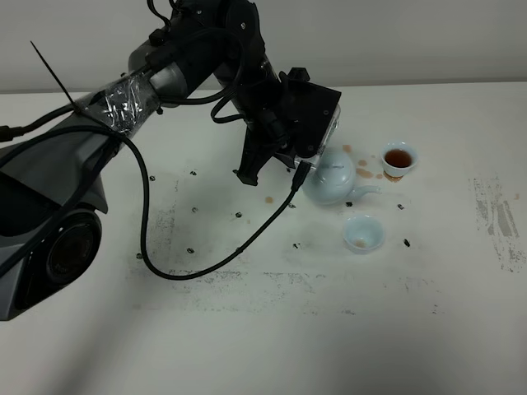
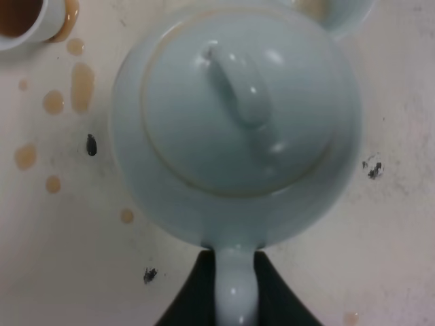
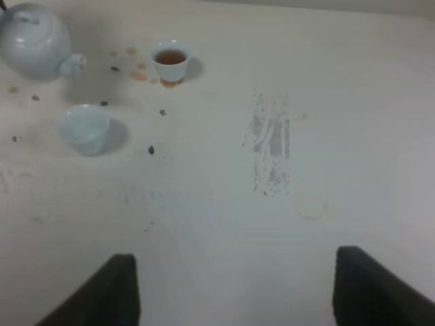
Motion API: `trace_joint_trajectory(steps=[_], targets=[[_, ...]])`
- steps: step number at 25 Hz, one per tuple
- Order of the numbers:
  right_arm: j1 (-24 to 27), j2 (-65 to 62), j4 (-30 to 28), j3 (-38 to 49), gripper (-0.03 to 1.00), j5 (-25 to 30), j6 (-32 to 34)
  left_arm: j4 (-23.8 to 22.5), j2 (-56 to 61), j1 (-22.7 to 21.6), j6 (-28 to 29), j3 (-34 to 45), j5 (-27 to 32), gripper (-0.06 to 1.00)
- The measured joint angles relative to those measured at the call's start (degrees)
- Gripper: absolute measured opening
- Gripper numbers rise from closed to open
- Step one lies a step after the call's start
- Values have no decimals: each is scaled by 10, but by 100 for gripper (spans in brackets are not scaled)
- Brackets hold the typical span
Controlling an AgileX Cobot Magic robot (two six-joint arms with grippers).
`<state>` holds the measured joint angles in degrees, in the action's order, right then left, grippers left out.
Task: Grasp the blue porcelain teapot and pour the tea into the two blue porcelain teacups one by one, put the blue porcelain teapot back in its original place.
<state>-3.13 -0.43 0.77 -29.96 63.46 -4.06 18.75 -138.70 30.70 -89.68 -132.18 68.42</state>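
White tabletop (image 1: 247,346), scuffed grey in patches and dotted with dark specks, fills the exterior high view below a pale wall. A bulky dark housing (image 1: 41,206) with a round, lens-like face takes up the left edge of that frame. From upper centre the left arm (image 1: 206,66), black and partly wrapped in shiny film, reaches down to the right, with a black cable (image 1: 189,263) looping across the table beneath it.

Just right of centre is the blue porcelain teapot (image 1: 329,181), lid on and spout pointing to the right of the frame. The left gripper (image 2: 232,257) is clamped on its thin loop handle, one dark finger (image 2: 194,292) pressed against each side in the left wrist view. Whether the pot's base touches the table cannot be told.

The right gripper (image 3: 234,292) shows only in the right wrist view, its two dark fingers spread wide over bare table with nothing between them.

To the right of the teapot, near its spout end, stands the filled teacup (image 1: 399,158), holding brown tea. The empty teacup (image 1: 363,234) sits lower in the frame, just below the spout. Both stand apart from the pot.

Small brown tea spills (image 1: 362,164) spot the table between the teapot and the filled teacup.
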Motion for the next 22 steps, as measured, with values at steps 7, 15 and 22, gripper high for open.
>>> trace_joint_trajectory(steps=[7,15,22], targets=[[0,0,0,0,58,0,0,-14,0,10,12,0,0,0],[0,0,0,0,58,0,0,-32,3,12,20,1,0,0],[0,0,0,0,58,0,0,2,15,12,28,13,0,0]])
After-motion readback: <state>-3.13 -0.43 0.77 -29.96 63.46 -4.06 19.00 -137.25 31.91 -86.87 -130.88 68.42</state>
